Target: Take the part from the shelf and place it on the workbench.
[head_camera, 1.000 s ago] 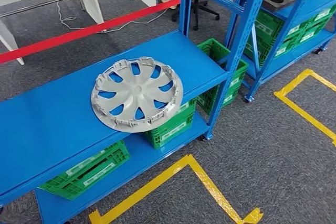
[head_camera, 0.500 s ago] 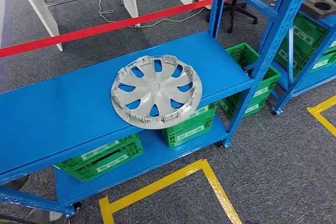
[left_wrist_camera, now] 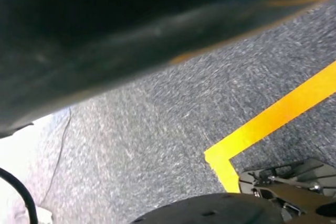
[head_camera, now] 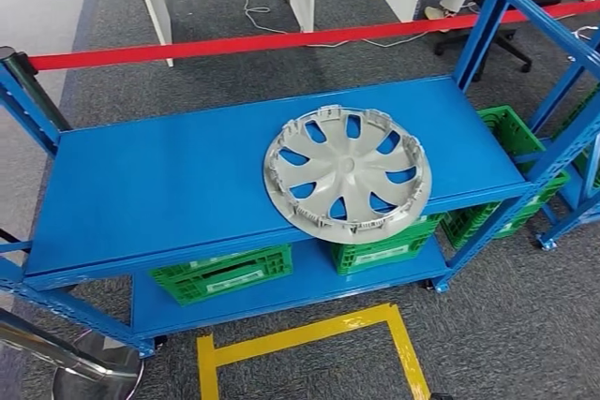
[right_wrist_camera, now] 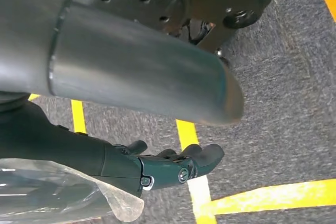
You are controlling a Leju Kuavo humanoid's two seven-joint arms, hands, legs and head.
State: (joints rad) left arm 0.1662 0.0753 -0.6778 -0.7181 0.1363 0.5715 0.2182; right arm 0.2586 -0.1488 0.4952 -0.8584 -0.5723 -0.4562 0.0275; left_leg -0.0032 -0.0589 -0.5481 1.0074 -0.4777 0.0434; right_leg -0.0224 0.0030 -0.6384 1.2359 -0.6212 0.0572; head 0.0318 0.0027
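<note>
A silver-grey hubcap (head_camera: 347, 170) with curved spokes lies flat on the upper board of the blue shelf (head_camera: 177, 175), right of its middle, and its near rim overhangs the front edge. Nothing touches it. In the right wrist view my right hand (right_wrist_camera: 166, 165) hangs over the carpet with its dark fingers (right_wrist_camera: 206, 156) stretched out and nothing in them. In the left wrist view my left hand (left_wrist_camera: 118, 24) is a dark blur, and I cannot tell how its fingers lie.
Two green crates (head_camera: 223, 274) (head_camera: 382, 248) sit on the lower board. A red barrier tape (head_camera: 247, 44) runs behind the shelf. Another blue rack (head_camera: 566, 72) stands at the right. Yellow floor tape (head_camera: 311, 334) marks the carpet in front. A metal post base (head_camera: 92, 377) stands near left.
The camera has swung to the left, so the shelf and hubcap sit further right and more square in the picture. The hubcap keeps its place on the shelf.
</note>
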